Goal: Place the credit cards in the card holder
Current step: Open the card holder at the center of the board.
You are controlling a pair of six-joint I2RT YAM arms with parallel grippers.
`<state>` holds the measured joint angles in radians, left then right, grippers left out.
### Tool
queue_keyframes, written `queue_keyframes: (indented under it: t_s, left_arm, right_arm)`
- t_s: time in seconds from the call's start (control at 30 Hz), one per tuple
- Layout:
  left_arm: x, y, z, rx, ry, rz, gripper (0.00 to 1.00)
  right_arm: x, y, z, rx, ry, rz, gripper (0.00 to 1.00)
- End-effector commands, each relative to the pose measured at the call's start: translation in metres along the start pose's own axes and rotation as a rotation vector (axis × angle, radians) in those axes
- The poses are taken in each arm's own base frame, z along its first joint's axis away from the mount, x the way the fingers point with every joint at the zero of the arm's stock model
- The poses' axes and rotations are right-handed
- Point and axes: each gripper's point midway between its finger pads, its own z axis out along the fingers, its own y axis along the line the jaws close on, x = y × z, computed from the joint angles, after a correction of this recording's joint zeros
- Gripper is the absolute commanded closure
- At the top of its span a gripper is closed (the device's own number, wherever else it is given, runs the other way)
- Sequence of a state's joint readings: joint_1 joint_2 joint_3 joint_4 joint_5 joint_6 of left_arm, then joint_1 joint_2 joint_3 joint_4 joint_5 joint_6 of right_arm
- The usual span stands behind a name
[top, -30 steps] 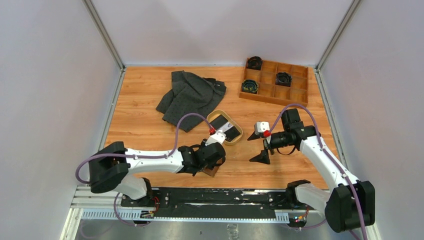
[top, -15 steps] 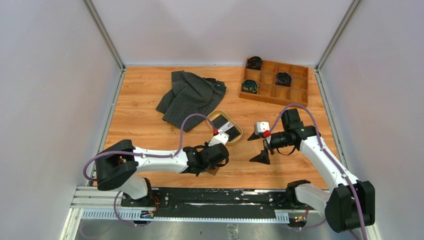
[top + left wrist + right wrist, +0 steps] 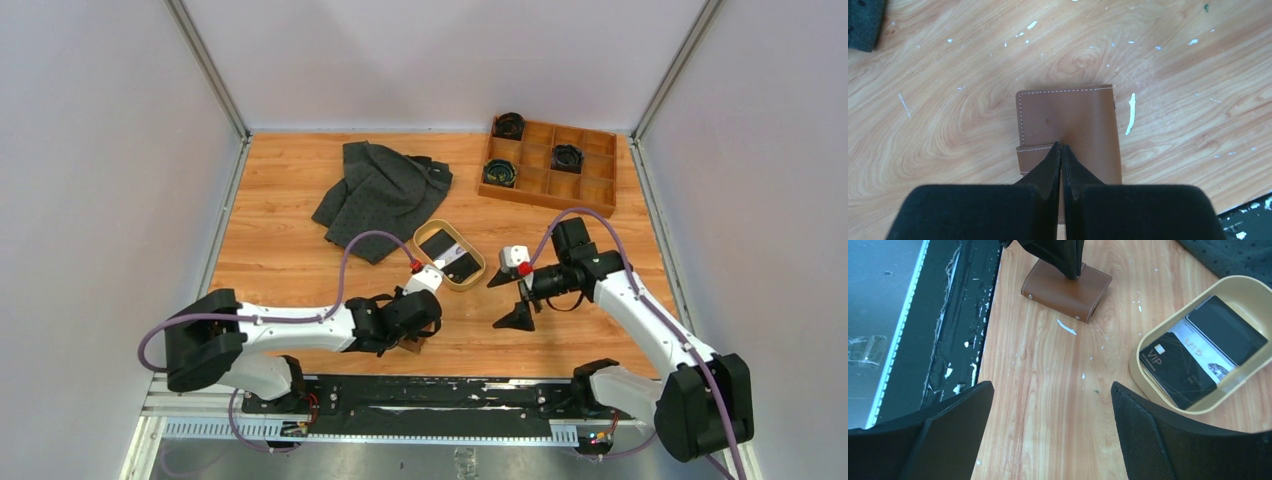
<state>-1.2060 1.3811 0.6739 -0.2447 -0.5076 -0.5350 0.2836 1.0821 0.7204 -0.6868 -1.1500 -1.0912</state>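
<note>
The card holder (image 3: pixel 1068 120), brown leather with white stitching, lies folded flat on the wooden table near the front edge. My left gripper (image 3: pixel 1061 146) is shut, its fingertips pressed together on the holder's top cover; nothing shows between them. From above, the left gripper (image 3: pixel 418 335) hides most of the holder. The credit cards (image 3: pixel 1178 367), black and grey, lie stacked in an oval tan tray (image 3: pixel 1143 375). My right gripper (image 3: pixel 1052 387) hangs wide open over bare table to the right of the card holder (image 3: pixel 1063 287) and the tray, holding nothing.
A dark grey cloth (image 3: pixel 380 195) lies crumpled at the back left. A wooden compartment box (image 3: pixel 550 165) with black coiled items sits at the back right. The black base rail (image 3: pixel 958 315) runs just beyond the holder, at the table's near edge.
My left gripper's fingers have closed together on top of the card holder, and the left arm has shifted slightly. The right gripper has drifted a little left, still open.
</note>
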Motion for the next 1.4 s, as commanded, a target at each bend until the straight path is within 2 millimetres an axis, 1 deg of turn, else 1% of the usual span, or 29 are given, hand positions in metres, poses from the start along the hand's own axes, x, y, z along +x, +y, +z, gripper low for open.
queue_keyframes:
  t_s: [0.0,0.07,0.2,0.23,0.3,0.33,0.37,0.4,0.43,0.47,0.5,0.63,0.73,0.9,1.07,1.23,1.3,1.37]
  left_arm:
    - [-0.007,0.006,-0.014,0.015,-0.050,-0.052,1.00]
    - [-0.013,0.005,-0.020,0.040,-0.083,-0.088,1.00]
    - [-0.021,0.001,-0.028,0.090,-0.134,-0.149,1.00]
    - [-0.022,0.001,-0.028,0.096,-0.140,-0.152,1.00]
    - [-0.021,0.003,-0.029,0.092,-0.142,-0.140,1.00]
    - [-0.021,0.004,-0.030,0.088,-0.139,-0.131,0.92]
    - [-0.019,0.008,-0.030,0.070,-0.133,-0.121,0.80]
    - [-0.017,0.013,-0.030,0.045,-0.124,-0.112,0.71]
    - [-0.011,0.020,-0.030,0.012,-0.103,-0.096,0.65]
    - [-0.008,0.024,-0.030,-0.009,-0.089,-0.085,0.60]
    - [-0.006,0.026,-0.030,-0.022,-0.082,-0.083,0.56]
    - [0.002,0.025,-0.024,-0.032,-0.055,-0.082,0.49]
    - [0.006,0.024,-0.017,-0.055,-0.032,-0.060,0.48]
    - [0.009,0.023,-0.007,-0.085,-0.019,-0.024,0.46]
    - [0.016,0.033,-0.002,-0.134,-0.022,-0.016,0.46]
    - [0.027,0.034,0.003,-0.123,-0.022,-0.018,0.53]
    - [0.024,0.031,0.001,-0.100,-0.033,-0.027,0.53]
    - [0.015,0.025,-0.004,-0.057,-0.066,-0.051,0.49]
  right_arm:
    - [-0.008,-0.004,0.018,0.001,-0.012,0.100,0.11]
    - [-0.020,-0.010,0.027,0.025,-0.052,0.193,0.12]
    - [-0.043,-0.011,0.048,-0.011,-0.145,0.400,0.14]
    - [-0.046,-0.013,0.054,-0.015,-0.153,0.412,0.16]
    - [-0.044,-0.013,0.064,-0.031,-0.122,0.451,0.17]
    - [-0.042,-0.014,0.069,-0.037,-0.103,0.473,0.18]
    - [-0.041,-0.017,0.074,-0.043,-0.083,0.493,0.18]
    - [-0.037,-0.017,0.076,-0.050,-0.058,0.518,0.19]
    - [-0.033,-0.018,0.079,-0.050,-0.032,0.542,0.19]
    - [-0.030,-0.019,0.081,-0.050,-0.015,0.561,0.20]
    - [-0.028,-0.019,0.083,-0.049,-0.005,0.587,0.24]
    - [-0.021,-0.019,0.088,-0.051,0.013,0.661,0.33]
    - [-0.020,-0.019,0.091,-0.054,0.016,0.681,0.41]
    - [-0.015,-0.018,0.094,-0.055,0.034,0.696,0.46]
    - [-0.010,-0.014,0.098,-0.065,0.051,0.701,0.47]
    - [-0.006,-0.011,0.103,-0.081,0.068,0.712,0.47]
    - [-0.005,-0.011,0.103,-0.083,0.071,0.715,0.47]
    - [-0.006,-0.011,0.103,-0.084,0.070,0.712,0.48]
